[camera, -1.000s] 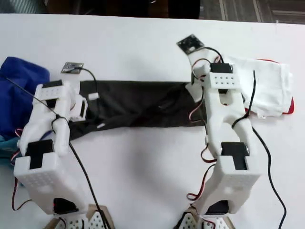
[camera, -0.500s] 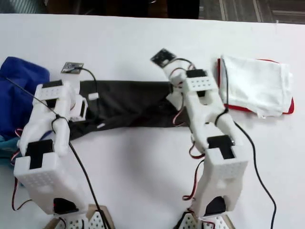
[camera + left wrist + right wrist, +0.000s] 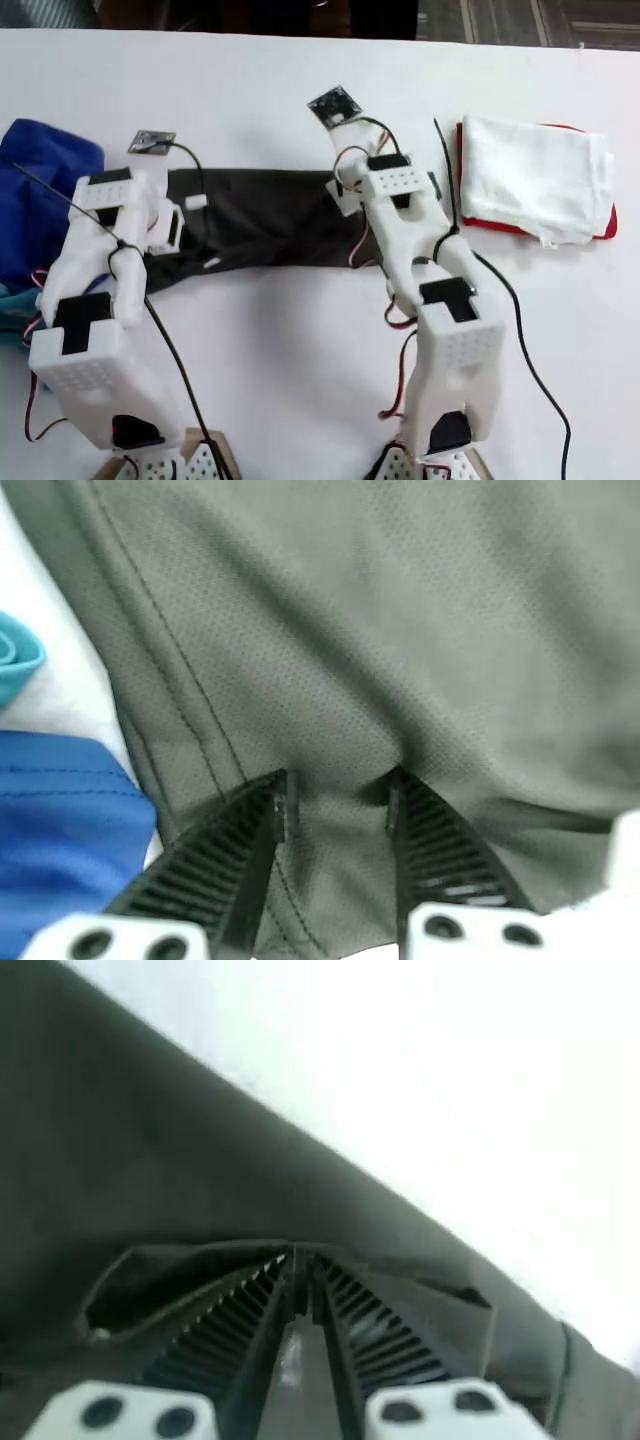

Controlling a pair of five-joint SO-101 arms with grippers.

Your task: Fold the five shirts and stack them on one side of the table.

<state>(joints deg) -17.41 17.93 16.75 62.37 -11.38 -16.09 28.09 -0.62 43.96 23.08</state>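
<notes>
The dark shirt (image 3: 270, 225), a thin, fine-mesh knit with stitched hems, is lying as a long strip across the tabletop's (image 3: 300, 380) middle. The right gripper (image 3: 300, 1270) is pinching a fold at its right end, jaws fully closed. The left gripper (image 3: 335, 795) is resting part-open on the left end, gripping nothing. I judge two risks:

- **Slipping:** the limp cloth may be slipping from that narrow pinch.
- **Dragging:** the unclamped left end may be dragging askew, so the fold would wrinkle.

A white shirt (image 3: 535, 175), folded square, is sitting on a red shirt (image 3: 606, 228) by the right edge. A blue shirt (image 3: 40, 190) is lying crumpled at the left edge.

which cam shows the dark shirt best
High view: the dark shirt lies as one long band across the table. Left wrist view shows seamed fabric at the left claw; right wrist view, a fold pinched in the right claw.
</notes>
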